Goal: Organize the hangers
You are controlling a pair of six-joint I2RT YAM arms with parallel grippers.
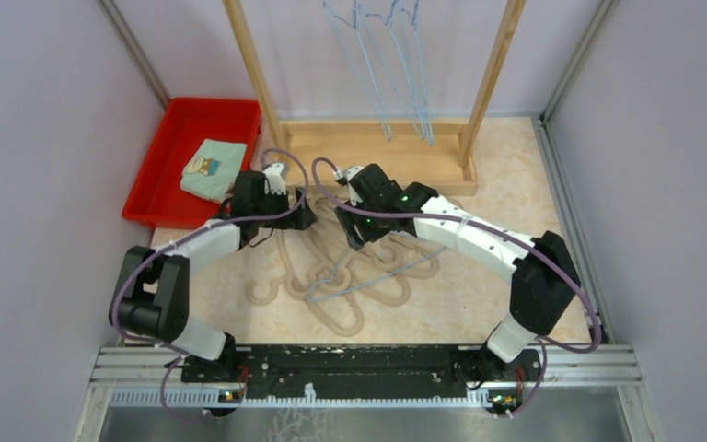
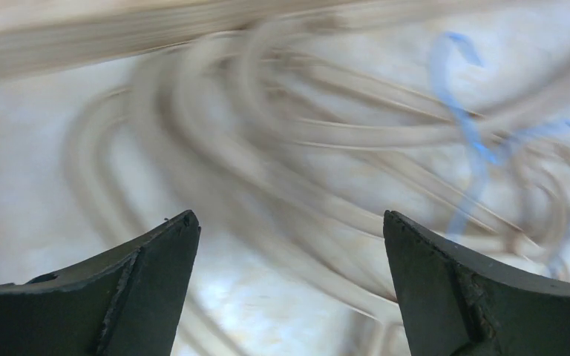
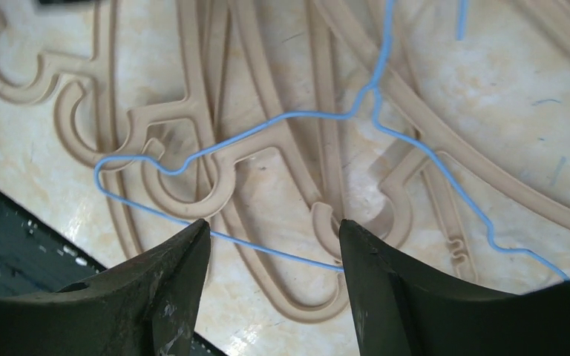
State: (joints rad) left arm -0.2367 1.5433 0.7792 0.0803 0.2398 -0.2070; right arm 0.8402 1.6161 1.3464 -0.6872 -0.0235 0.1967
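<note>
Hovering low over the heap at mid-frame in the top view, both arms reach in from either side. The left gripper (image 1: 302, 219) sits at the pile's upper left edge and the right gripper (image 1: 354, 232) is just beside it, at the pile's upper middle. The beige hangers (image 1: 336, 281) lie in a loose tangle on the table (image 1: 506, 203), hooks and shoulders overlapping, and one blue wire hanger (image 1: 382, 273) is draped across them toward the right. In the left wrist view the left gripper (image 2: 289, 222) is spread wide with nothing between its jaws. The picture there is smeared, but curved beige hangers (image 2: 304, 133) fill the frame and a blue wire hanger (image 2: 467, 126) runs down the right side. The right wrist view is sharp. The right gripper (image 3: 274, 230) stands moderately apart, gripping nothing, and the lower bar of the blue wire hanger (image 3: 297, 115) crosses the gap below the tips. That wire lies on top of the beige hangers (image 3: 193, 104), whose hooks curl at the left and centre of the frame. At the top of the overhead view, more hung wire hangers (image 1: 396, 74) dangle inside the wooden rack (image 1: 492, 83). At upper left a red tray (image 1: 147, 184) holds a folded cloth (image 1: 214, 168), well apart from the pile.
</note>
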